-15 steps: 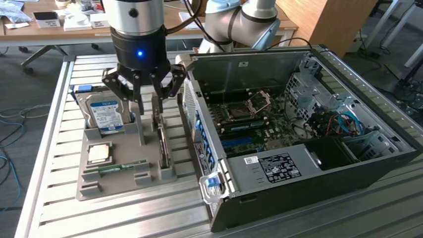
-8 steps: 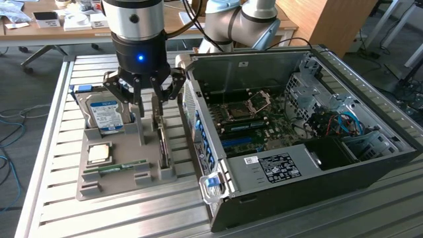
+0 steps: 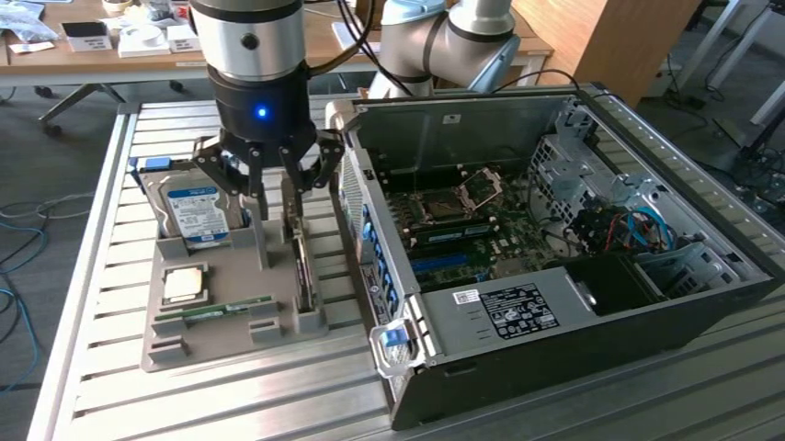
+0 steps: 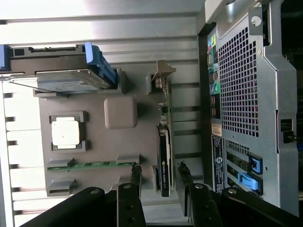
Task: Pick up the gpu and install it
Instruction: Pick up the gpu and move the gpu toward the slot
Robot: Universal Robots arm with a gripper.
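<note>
The gripper (image 3: 279, 188) hangs with its jaws partly open and nothing in them, one finger on either side of the gpu (image 3: 301, 271), which they do not grip. The gpu stands on its long edge in a slot along the edge of the grey tray (image 3: 215, 344) nearest the open computer case (image 3: 687, 294). The tray rests on the slatted table (image 3: 98, 367) and also carries a hard drive (image 3: 197, 211) at its far corner, a processor (image 3: 184, 283) and a RAM stick (image 3: 215, 310).
</note>
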